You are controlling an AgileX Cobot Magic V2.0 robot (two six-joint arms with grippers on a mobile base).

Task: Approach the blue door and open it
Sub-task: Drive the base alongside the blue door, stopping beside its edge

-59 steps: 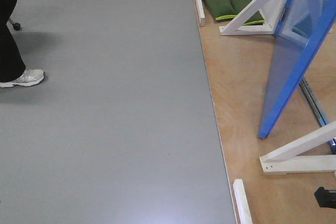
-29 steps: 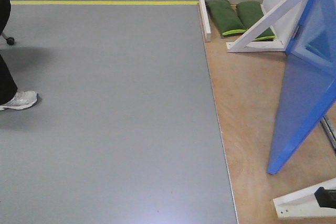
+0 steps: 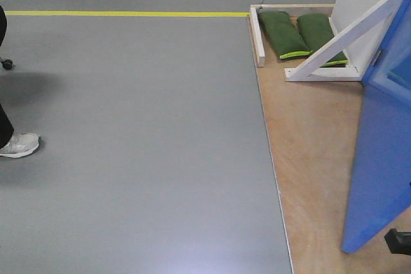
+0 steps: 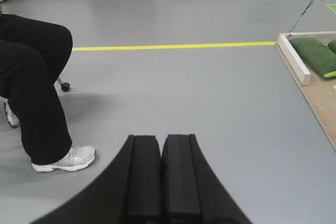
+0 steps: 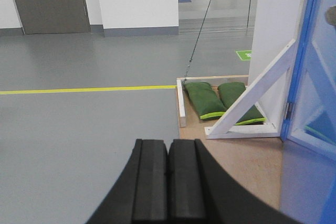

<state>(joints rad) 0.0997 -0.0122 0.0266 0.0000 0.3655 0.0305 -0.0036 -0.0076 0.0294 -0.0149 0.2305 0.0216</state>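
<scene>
The blue door [image 3: 383, 152] stands at the far right of the front view, swung out over a plywood platform [image 3: 308, 139]; only its lower panel shows there. It also fills the right edge of the right wrist view [image 5: 315, 103]. Its handle and lock are out of view. My left gripper [image 4: 161, 145] is shut and empty, pointing over grey floor. My right gripper [image 5: 168, 148] is shut and empty, pointing at the platform's left edge, the door to its right.
A white diagonal frame brace [image 3: 343, 36] stands behind the door, with two green sandbags [image 3: 298, 33] beside it. A seated person's legs [image 4: 31, 87] and shoe [image 3: 18, 145] are at the left. A yellow floor line [image 3: 128, 13] runs across the back.
The view has shifted forward: the door and platform have slid right and lower in frame, the near brace has left the view, and the person's shoe has drifted toward the left edge.
</scene>
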